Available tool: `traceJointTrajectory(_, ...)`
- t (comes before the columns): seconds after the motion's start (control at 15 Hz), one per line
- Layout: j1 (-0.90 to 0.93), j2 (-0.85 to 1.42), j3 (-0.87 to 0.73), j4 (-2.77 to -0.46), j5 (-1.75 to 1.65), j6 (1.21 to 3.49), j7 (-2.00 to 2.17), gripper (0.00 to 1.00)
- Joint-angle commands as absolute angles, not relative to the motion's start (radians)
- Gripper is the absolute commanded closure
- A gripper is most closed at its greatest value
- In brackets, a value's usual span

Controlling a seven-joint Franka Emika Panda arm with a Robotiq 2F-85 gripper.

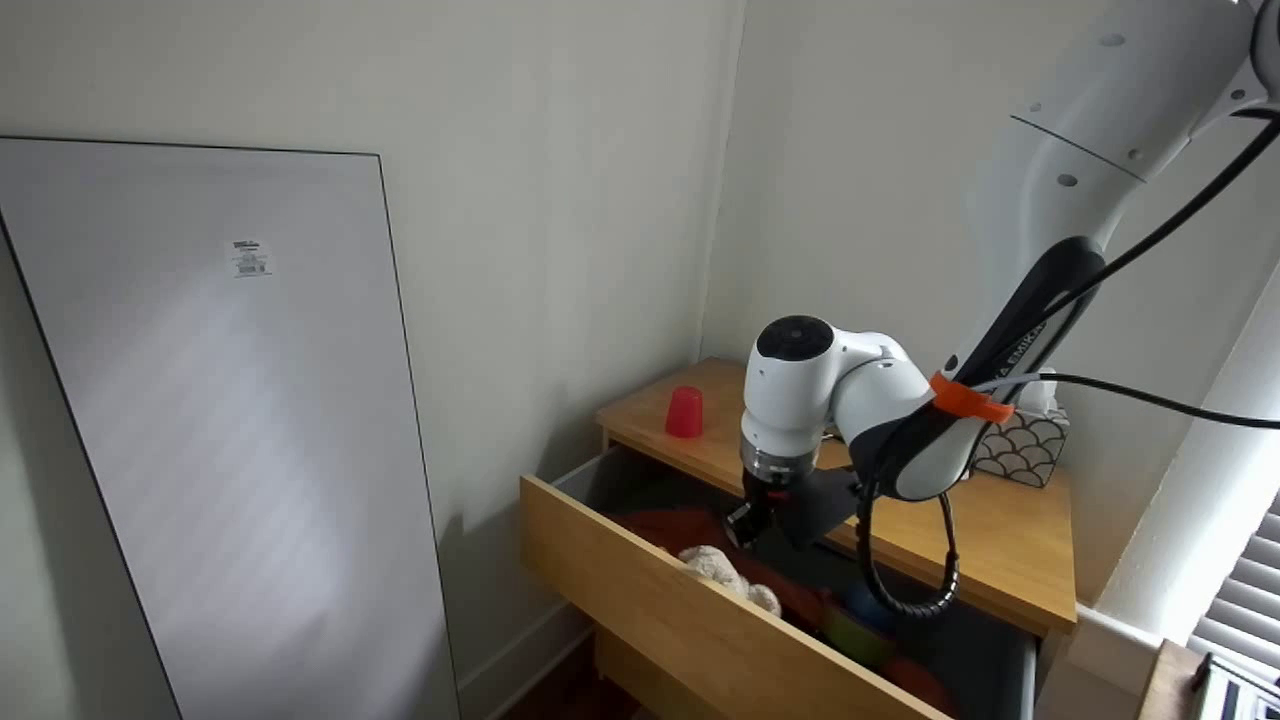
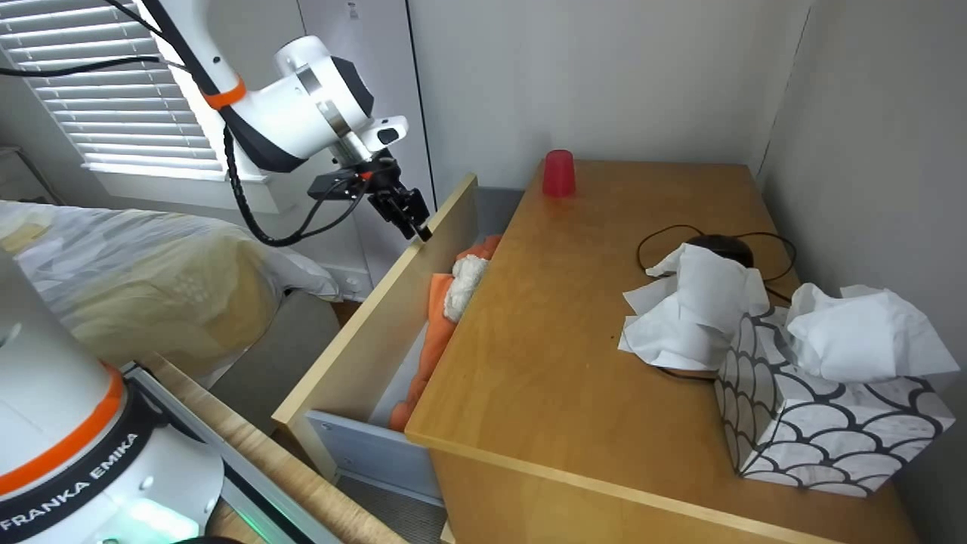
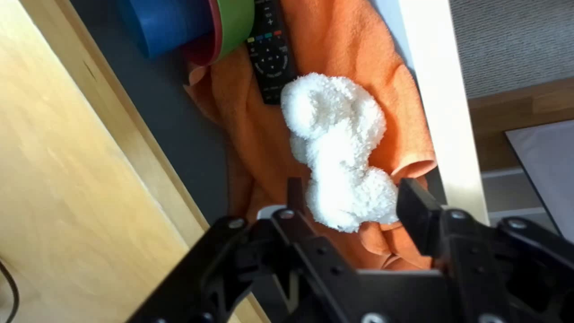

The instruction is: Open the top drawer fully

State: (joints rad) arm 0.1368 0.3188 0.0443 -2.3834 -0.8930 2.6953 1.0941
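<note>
The top drawer (image 1: 690, 635) of the light-oak dresser stands well out from the dresser body, with its inside in view. Its front panel also shows in an exterior view (image 2: 370, 332), and its rim shows in the wrist view (image 3: 453, 116). My gripper (image 1: 742, 525) hangs over the drawer, near the inner side of the front panel. In an exterior view the gripper (image 2: 419, 227) appears by the panel's top edge; I cannot tell if it touches. In the wrist view the jaws (image 3: 350, 193) are apart, with nothing held. A white fluffy toy (image 3: 336, 148) lies below them.
The drawer holds an orange towel (image 3: 345, 36), a black remote (image 3: 271, 58), a blue cup (image 3: 172, 22) and a green cup (image 3: 235, 27). On the dresser top (image 2: 589, 317) stand a red cup (image 2: 559, 174), a tissue box (image 2: 831, 431) and a black cabled object (image 2: 721, 248).
</note>
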Motion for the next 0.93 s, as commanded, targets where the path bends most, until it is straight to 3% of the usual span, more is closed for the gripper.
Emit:
traceJointTrajectory(0.0, 0.106, 0.351, 0.030, -2.388, -0.847, 2.764, 1.171, 0.73)
traceJointTrajectory(0.27, 0.072, 0.414, 0.057, -2.381, -0.756, 2.826, 1.189, 0.99)
traceJointTrajectory(0.87, 0.076, 0.539, 0.086, -2.341, -0.658, 2.894, 1.210, 1.00)
